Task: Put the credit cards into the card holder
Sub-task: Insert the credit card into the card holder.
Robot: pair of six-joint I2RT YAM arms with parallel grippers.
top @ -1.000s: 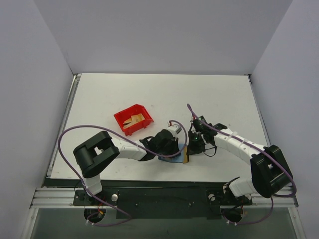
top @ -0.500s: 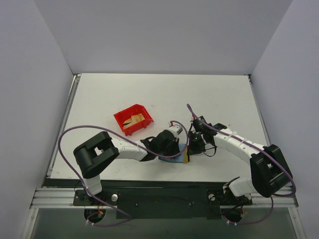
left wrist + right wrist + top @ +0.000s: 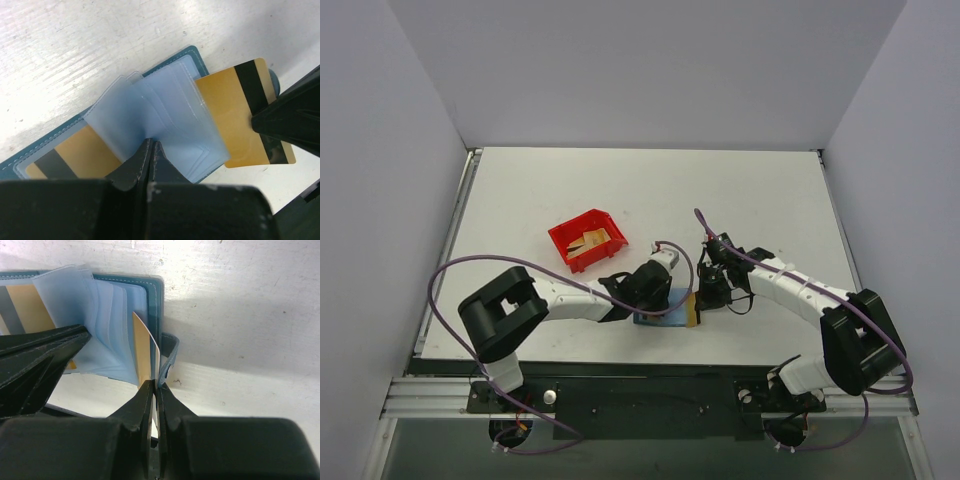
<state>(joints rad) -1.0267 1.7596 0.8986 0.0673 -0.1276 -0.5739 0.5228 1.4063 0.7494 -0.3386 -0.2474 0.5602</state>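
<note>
White and faintly scuffed, the worktop sits inside plain grey walls, with both arm bases bolted to a black rail along its near edge. Just beyond that rail lies the small teal-blue folding card holder, opened flat, its clear plastic sleeves fanned up from the spine. The left arm reaches in from the card holder's left, and the left jaws are pinched tight on the lower edge of those sleeves. Under the clear window at the card holder's left end lies one thin gold-tan credit card with a dark stripe, already tucked in. The right arm comes from the card holder's right; the right jaws are closed narrowly on a second gold-tan striped credit card, gripping its striped end. This card stands tilted on edge over the card holder's right half, just beside the teal snap tab, its free end touching the fanned sleeves; whether it has entered a slot I cannot tell. Farther back, beyond the card holder and to its left, well apart, sits a red plastic bin with tan pieces inside.
</note>
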